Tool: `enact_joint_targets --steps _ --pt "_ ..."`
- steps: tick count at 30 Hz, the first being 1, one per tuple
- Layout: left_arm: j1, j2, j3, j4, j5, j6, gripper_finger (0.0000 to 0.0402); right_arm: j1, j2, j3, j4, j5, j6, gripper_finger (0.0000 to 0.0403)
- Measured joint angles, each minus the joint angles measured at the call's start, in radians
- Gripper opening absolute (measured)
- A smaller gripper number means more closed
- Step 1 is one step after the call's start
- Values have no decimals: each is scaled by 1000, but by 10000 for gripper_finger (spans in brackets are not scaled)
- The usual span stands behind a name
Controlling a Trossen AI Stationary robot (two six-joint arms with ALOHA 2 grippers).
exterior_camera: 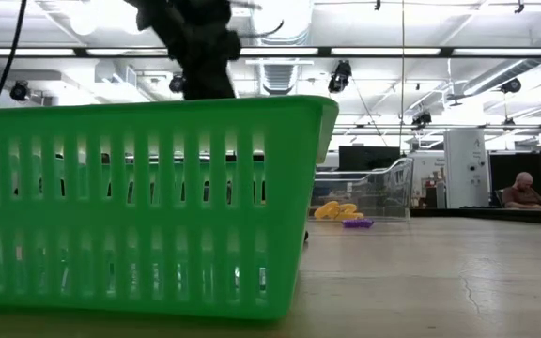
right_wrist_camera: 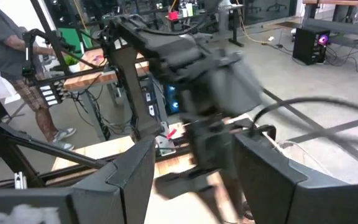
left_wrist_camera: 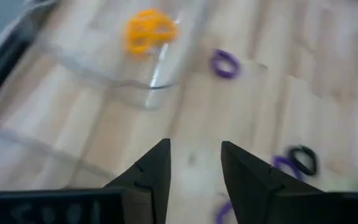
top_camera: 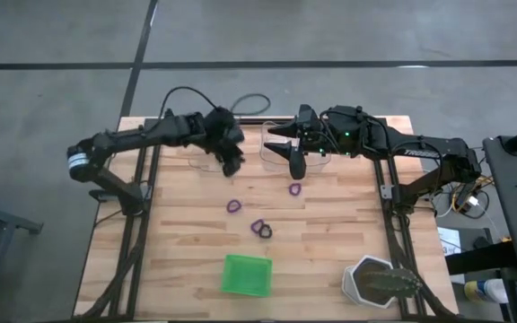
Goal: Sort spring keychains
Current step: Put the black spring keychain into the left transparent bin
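Observation:
Several spring keychains lie loose on the wooden table: purple ones (top_camera: 294, 189) (top_camera: 233, 205) (top_camera: 257, 225) and a black one (top_camera: 266, 232). Orange keychains (left_wrist_camera: 149, 28) sit in a clear plastic tray (left_wrist_camera: 135, 81), and they also show in the low view (exterior_camera: 336, 210) next to a purple one (exterior_camera: 357, 223). My left gripper (top_camera: 232, 165) (left_wrist_camera: 194, 171) hovers open over bare table, near the far side and just short of that tray. My right gripper (top_camera: 290, 151) (right_wrist_camera: 194, 180) is open above the far middle of the table, facing the left arm.
A green square tray (top_camera: 246, 274) stands near the table's near edge and fills much of the left and middle of the low view (exterior_camera: 139, 207). Two clear trays (top_camera: 206, 152) (top_camera: 317, 154) sit at the far side. A hexagonal container (top_camera: 371, 283) is at the near right corner. People show in the room beyond (exterior_camera: 524, 192) (right_wrist_camera: 17, 56).

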State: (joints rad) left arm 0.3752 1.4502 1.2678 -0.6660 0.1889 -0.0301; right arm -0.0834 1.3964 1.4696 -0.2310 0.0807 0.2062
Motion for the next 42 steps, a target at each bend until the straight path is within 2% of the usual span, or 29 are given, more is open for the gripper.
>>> enact_joint_targets --steps 6,15,22,28,42 --pt "-167 0 -4 21 3 105 133 0 0 0 0 0 1 205" --pt "-303 28 -61 155 3 113 133 0 -1 0 2 -1 15 205" --pt "-366 127 -63 239 4 131 133 0 -2 0 0 -2 49 205" --pt "-400 239 -63 309 57 130 133 0 -2 0 -4 -2 48 205" --pt "-487 402 -61 346 104 173 133 0 -2 0 -4 1 48 205"
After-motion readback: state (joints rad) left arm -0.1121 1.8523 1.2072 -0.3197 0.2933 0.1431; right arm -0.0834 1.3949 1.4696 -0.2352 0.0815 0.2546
